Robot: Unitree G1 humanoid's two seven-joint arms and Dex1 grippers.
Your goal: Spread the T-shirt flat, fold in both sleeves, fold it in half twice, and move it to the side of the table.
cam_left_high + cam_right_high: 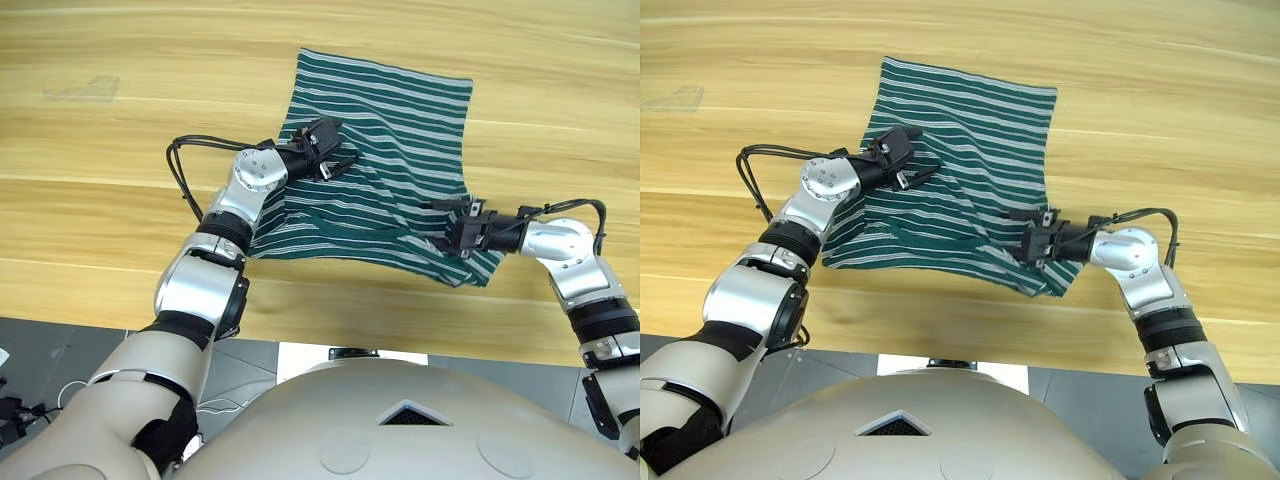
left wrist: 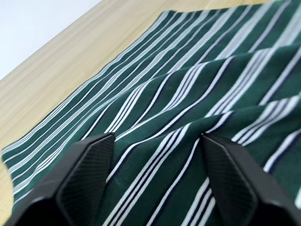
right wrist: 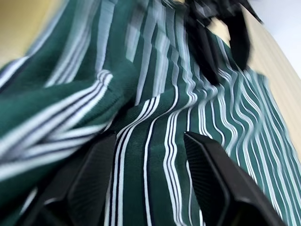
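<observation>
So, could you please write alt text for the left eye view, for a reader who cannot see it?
A green, white-striped T-shirt lies rumpled on a light wooden table, with both robot arms stretched over it. The left gripper is over the shirt's left side, and the right gripper is at its near right corner, where the cloth bunches.

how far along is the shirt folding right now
Roughly midway, I'd judge. Done: the green white-striped T-shirt lies as a rough rectangle on the wooden table, no sleeve sticking out. In hand: the left gripper and right gripper sit open on its rumpled near half. Left: the folds in half look unfinished, and it sits mid-table, not at the side.
</observation>
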